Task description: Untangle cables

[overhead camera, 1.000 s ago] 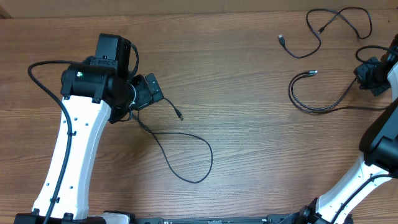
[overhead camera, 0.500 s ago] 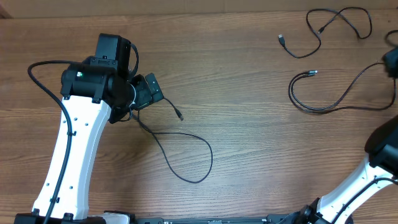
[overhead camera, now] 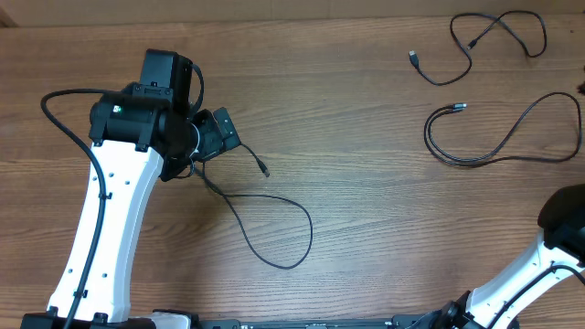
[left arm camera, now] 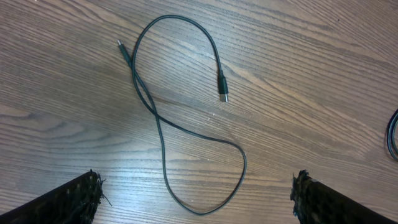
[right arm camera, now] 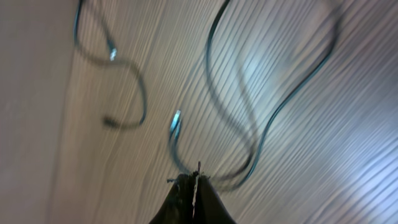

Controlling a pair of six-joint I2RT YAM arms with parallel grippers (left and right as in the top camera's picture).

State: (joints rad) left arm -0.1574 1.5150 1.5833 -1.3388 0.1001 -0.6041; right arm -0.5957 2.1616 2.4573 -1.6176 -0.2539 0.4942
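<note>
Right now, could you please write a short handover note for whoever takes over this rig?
Left gripper: open, empty, hovering over the left cable.
Right gripper: shut, holding nothing, almost out of the overhead view at the right; its wrist view is blurred.
Cables: three separate strands on the wooden table; the middle-right cable and top-right cable lie apart.
Done: no cable touches another.
Left: the left cable crosses itself once; it probably needs straightening.
</note>
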